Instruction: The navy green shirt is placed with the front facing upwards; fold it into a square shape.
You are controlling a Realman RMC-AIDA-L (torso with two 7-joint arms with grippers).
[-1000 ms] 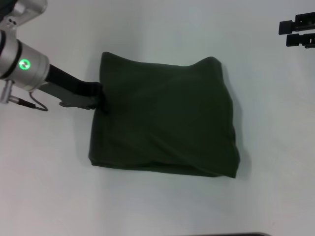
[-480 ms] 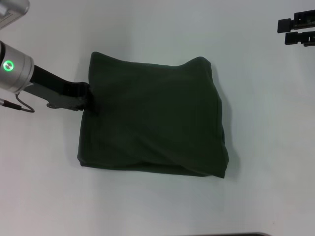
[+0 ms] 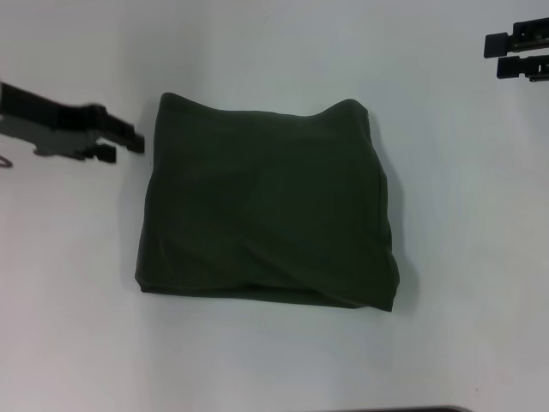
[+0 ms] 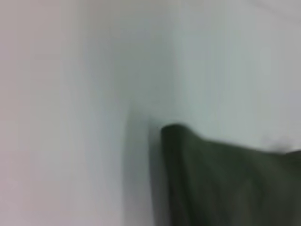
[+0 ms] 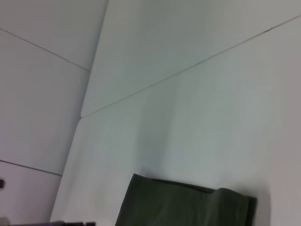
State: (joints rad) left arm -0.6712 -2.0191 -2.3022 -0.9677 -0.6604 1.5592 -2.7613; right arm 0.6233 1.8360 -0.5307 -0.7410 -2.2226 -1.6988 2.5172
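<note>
The left pincer hangs just beside the folded shirt's far left corner, clear of the cloth, its two fingers slightly parted and grasping nothing. Beyond its tips, the navy green shirt lies on the white worktop as a rough square, plain side up. The left wrist view shows only one shirt corner. The right pincer sits well apart at the far right, released; its wrist view catches the shirt's edge.

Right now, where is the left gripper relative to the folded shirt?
In the head view the left gripper is off the navy green shirt, just beside its far left corner, over the white table.
</note>
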